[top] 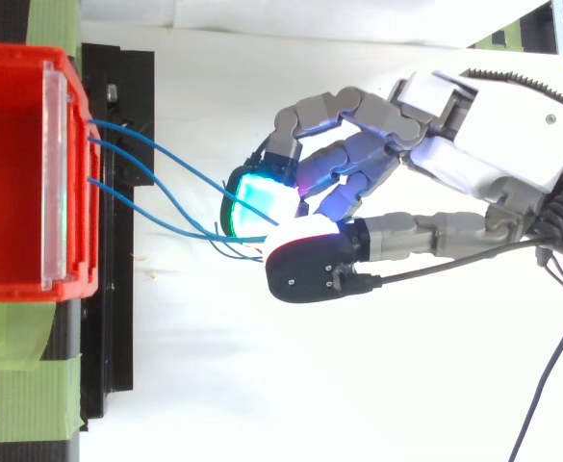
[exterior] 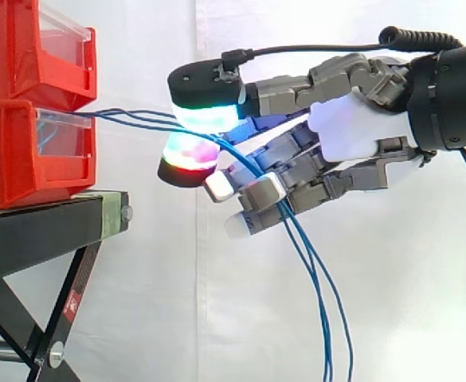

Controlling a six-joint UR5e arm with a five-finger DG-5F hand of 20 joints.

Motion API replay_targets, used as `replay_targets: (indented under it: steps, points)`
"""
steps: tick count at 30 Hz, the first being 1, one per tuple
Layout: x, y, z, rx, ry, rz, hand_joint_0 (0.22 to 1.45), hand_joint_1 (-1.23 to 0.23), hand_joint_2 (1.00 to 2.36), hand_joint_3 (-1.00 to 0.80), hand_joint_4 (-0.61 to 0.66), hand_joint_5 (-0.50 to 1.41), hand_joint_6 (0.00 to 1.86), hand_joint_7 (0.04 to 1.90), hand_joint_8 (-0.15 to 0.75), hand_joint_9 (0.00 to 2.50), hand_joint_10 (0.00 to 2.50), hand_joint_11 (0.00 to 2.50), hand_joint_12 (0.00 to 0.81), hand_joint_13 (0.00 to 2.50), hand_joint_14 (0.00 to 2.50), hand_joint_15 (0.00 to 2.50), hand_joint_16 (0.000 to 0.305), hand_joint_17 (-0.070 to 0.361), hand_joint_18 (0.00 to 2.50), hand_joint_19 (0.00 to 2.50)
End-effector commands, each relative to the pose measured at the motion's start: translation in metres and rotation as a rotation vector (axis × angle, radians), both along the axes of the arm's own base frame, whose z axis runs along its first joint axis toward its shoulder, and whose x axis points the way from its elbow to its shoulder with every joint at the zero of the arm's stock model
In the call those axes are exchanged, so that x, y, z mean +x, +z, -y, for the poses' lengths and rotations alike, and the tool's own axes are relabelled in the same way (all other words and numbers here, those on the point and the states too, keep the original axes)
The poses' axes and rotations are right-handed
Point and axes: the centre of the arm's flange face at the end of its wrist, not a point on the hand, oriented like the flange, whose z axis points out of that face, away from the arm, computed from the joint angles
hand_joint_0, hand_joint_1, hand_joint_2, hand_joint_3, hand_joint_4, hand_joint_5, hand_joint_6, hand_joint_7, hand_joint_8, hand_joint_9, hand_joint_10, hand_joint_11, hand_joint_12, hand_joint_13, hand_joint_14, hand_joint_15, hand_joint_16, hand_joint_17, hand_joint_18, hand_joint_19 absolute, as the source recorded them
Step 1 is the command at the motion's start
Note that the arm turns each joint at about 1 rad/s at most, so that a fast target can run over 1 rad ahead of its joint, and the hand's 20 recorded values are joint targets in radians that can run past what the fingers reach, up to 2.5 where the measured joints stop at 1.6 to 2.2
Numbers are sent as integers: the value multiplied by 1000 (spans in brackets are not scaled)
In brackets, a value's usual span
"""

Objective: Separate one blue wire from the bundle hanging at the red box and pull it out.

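Here the hand (exterior: 352,131) is near the red box (exterior: 25,151). Its fingers (exterior: 207,111) pinch the blue wires (exterior: 133,119), which run level from box to hand, then hang down. Whether only one is caught, I cannot tell.

Hand (exterior: 352,131) with white palm (top: 493,154), grey segmented fingers (exterior: 296,91), black-backed pads (exterior: 205,115) glowing cyan, green, red, black wrist (exterior: 456,95)

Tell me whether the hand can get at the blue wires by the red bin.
Probably yes: the blue wires run from the red bin straight between two pads of the hand, nothing blocking.
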Motion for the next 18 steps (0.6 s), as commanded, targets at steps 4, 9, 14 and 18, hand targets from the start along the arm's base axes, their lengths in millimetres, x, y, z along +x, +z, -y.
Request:
replay_targets:
  steps: [4,9,14,18]
  points:
    - [0,-1,0,13,-1,3,689,-872,1015,-333,256,-249,864,1071,323,769,22,1048,340,1252,16,1443,55,124,577,409]
    - [0,0,0,20,-2,6,703,-923,1011,-378,257,-255,860,1086,319,722,24,1036,345,1222,17,1442,56,125,570,375]
    - [0,0,-1,21,-1,8,708,-937,1009,-413,256,-258,855,1085,316,691,22,1018,349,1201,18,1438,56,126,550,370]
    - [0,-1,-1,22,1,8,622,-837,1007,-432,255,-257,850,1076,318,699,23,1017,352,1219,18,1429,56,126,538,413]
